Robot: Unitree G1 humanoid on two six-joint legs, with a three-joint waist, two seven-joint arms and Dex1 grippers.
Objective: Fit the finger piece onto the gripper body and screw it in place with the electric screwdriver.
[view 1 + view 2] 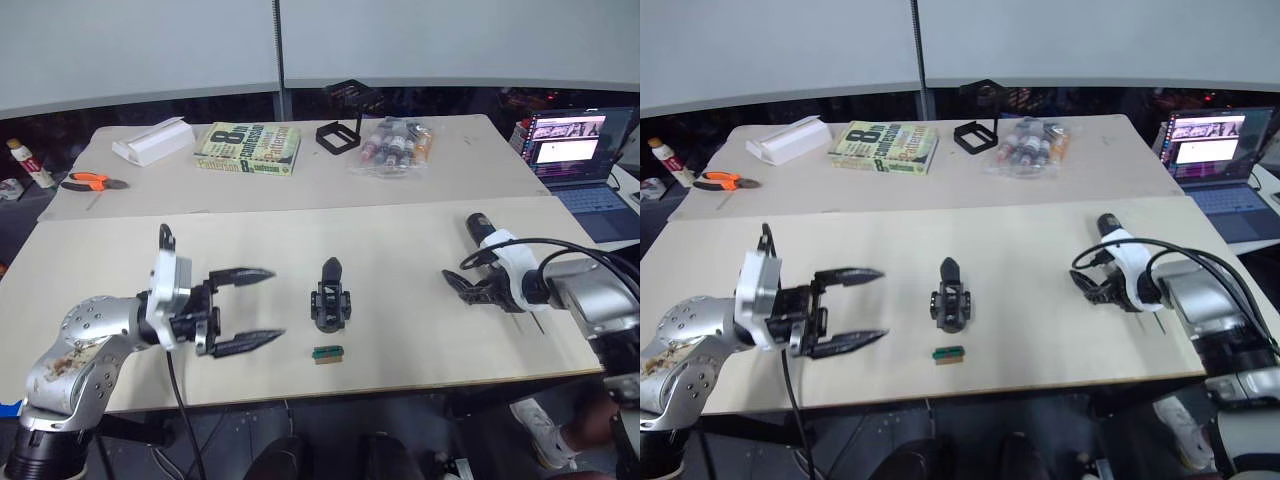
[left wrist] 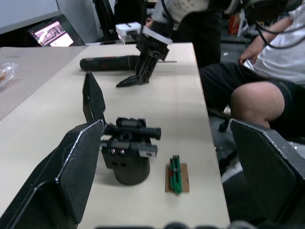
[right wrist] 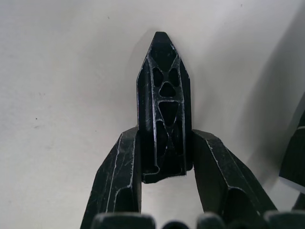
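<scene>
The gripper body (image 1: 331, 300) stands on the table's front middle, its one pointed finger aimed away from me. My left gripper (image 1: 272, 305) is open just left of it, level with it, holding nothing. In the left wrist view the gripper body (image 2: 128, 152) sits between my spread fingers (image 2: 71, 167). My right gripper (image 1: 455, 285) hovers low over the table at the right, shut on the finger piece (image 3: 162, 105), whose point sticks out past the fingertips along the table top. The electric screwdriver (image 1: 478, 225) lies behind my right wrist, partly hidden.
A small green block (image 1: 328, 354) lies just in front of the gripper body. At the back are a white box (image 1: 152, 140), orange pliers (image 1: 90, 181), a book (image 1: 248, 148), a black frame (image 1: 340, 133) and a bag of bottles (image 1: 395, 145). A laptop (image 1: 575, 150) stands far right. A seated person's leg (image 2: 267, 95) is beside the table.
</scene>
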